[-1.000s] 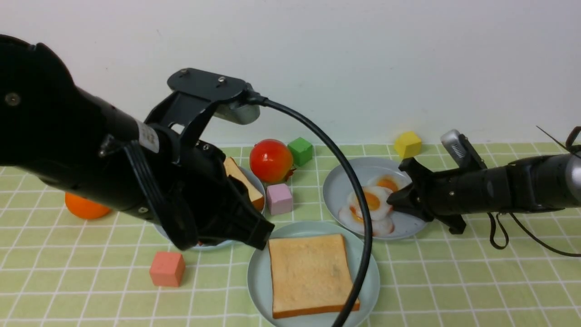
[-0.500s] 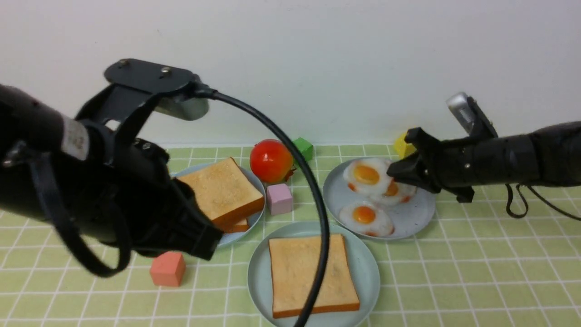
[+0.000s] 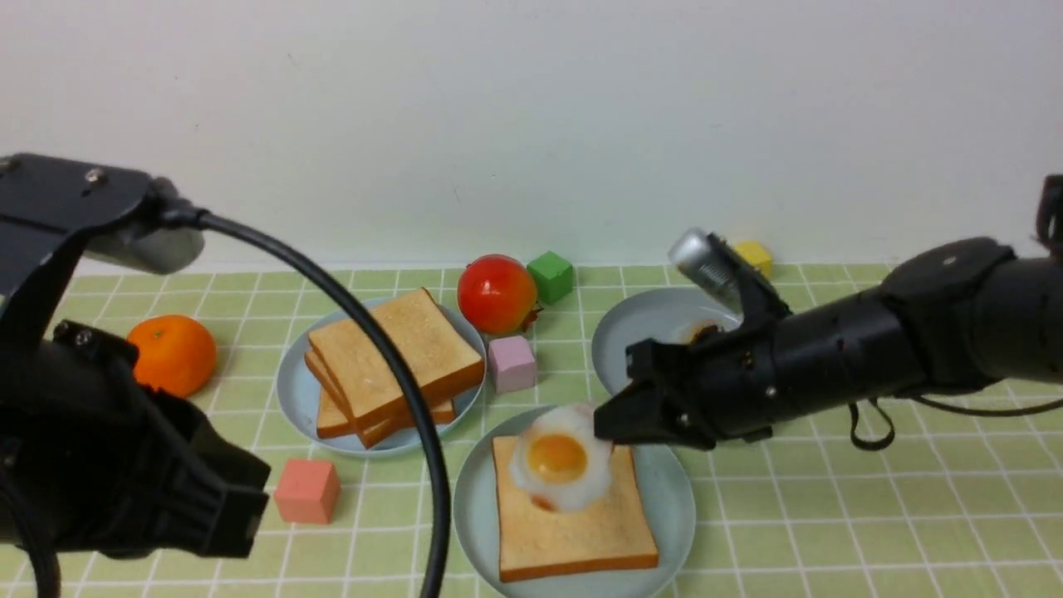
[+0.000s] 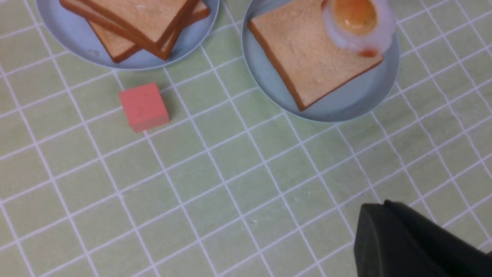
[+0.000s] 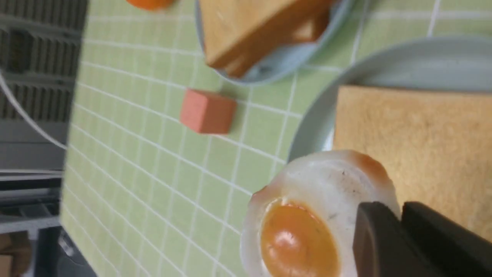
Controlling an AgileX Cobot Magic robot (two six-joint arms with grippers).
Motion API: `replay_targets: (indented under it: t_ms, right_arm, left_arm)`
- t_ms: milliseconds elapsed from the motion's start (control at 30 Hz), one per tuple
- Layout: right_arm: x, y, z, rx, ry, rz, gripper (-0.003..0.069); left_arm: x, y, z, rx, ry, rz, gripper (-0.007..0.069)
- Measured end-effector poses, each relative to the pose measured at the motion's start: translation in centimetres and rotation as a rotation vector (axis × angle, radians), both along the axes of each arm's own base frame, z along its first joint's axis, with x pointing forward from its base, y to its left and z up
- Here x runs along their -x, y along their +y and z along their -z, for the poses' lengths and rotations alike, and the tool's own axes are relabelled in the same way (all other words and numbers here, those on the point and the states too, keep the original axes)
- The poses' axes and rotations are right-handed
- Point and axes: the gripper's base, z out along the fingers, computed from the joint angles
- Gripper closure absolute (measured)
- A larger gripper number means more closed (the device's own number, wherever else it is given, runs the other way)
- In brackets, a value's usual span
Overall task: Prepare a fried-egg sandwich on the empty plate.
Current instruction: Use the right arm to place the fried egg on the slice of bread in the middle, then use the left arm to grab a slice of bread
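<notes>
At nine o'clock, your left gripper [image 3: 249, 515], fingers together; at ten o'clock, stacked toast [image 3: 399, 357] on its plate [image 3: 291, 390]. At six o'clock, the pale green plate [image 3: 473, 523] bearing one toast slice [image 3: 573, 540]; above it, the fried egg [image 3: 560, 458], clamped in your right gripper [image 3: 604, 430].

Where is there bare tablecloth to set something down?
Free: right of the mint-green plate, and between it and the coral block. Crowded: around the pomegranate, with green block and lilac block close by.
</notes>
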Motion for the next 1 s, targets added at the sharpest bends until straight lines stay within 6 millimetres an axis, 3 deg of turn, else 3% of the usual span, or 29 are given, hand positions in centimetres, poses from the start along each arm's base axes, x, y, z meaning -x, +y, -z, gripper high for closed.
replay_targets:
  t_ms: [200,300,333,400,433,533,633,667,800,867,1000]
  right_arm:
    - [-0.5,0.9,3.0,0.076,0.021,0.055,0.0559]
    - [-0.9,0.7,3.5,0.106,0.010,0.086,0.0466]
    - [-0.9,0.7,3.5,0.107,0.010,0.087,0.0466]
    - [-0.8,0.2,2.8,0.122,-0.021,0.078,0.0323]
    - [-0.8,0.1,2.6,0.122,-0.028,0.076,0.0312]
    - [-0.4,-1.0,-0.1,0.105,-0.075,0.050,0.0139]
    - [0.6,-2.6,-4.3,0.074,-0.154,0.008,0.0020]
    - [1.2,-3.3,-6.7,0.075,-0.197,-0.028,-0.0008]
    - [3.4,-4.6,-11.4,0.122,-0.260,-0.092,-0.0018]
    - [6.1,-5.7,-14.7,0.208,-0.317,-0.092,0.0004]
    - [9.4,-6.5,-17.8,0.280,-0.435,-0.065,0.0067]
  left_arm:
    - [-0.1,-0.1,0.6,0.004,0.008,-0.008,0.0623]
    - [-0.1,-0.1,0.6,0.010,0.005,-0.008,0.0620]
    - [-0.1,-0.1,0.6,0.010,0.005,-0.008,0.0620]
    - [-0.2,-0.2,0.6,0.016,0.003,-0.008,0.0618]
    - [-0.1,-0.2,0.6,0.017,0.003,-0.008,0.0617]
    - [-0.5,-0.4,0.7,0.024,-0.003,-0.010,0.0613]
    - [-1.2,-0.8,0.8,0.053,-0.024,-0.037,0.0612]
    - [-1.9,-0.9,0.9,0.051,-0.041,-0.058,0.0613]
    - [-3.9,-0.2,1.7,0.019,-0.025,-0.165,0.0610]
    - [-6.3,1.2,2.4,0.021,0.026,-0.283,0.0610]
    - [-9.0,2.9,3.5,0.122,0.126,-0.391,0.0610]
